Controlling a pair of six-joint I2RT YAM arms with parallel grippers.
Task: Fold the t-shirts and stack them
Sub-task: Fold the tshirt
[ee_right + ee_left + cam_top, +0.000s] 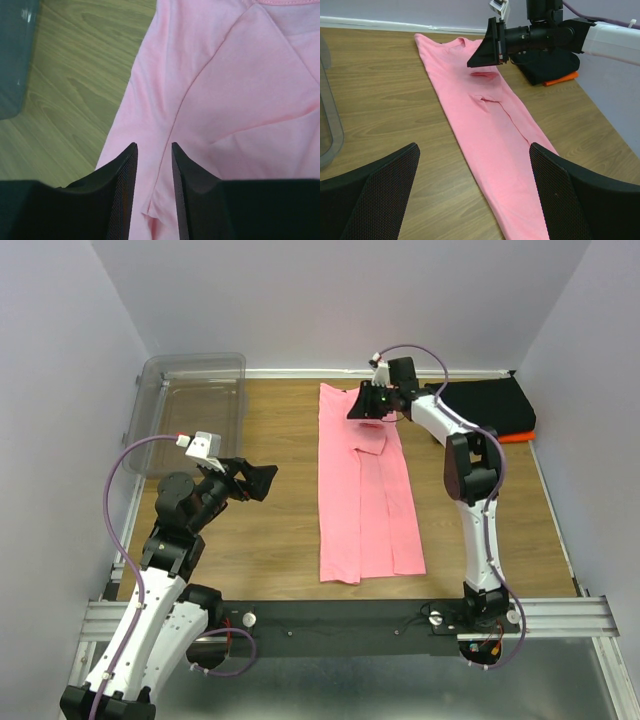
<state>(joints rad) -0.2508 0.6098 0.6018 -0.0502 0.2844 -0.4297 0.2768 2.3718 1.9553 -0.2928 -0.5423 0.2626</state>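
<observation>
Showing pink t-shirt (350, 510) folded lengthwise, not yet stacked on black and orange t-shirts (490, 405); right gripper (153, 146) slightly apart, left gripper (474, 147) wide.

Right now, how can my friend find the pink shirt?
Look at the wooden table. A long strip lies down its middle: the pink shirt. The black shirt and orange shirt sit stacked in the far right corner.

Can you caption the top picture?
Right gripper above the lengthwise-folded pink t-shirt, left gripper open beside it.
</observation>
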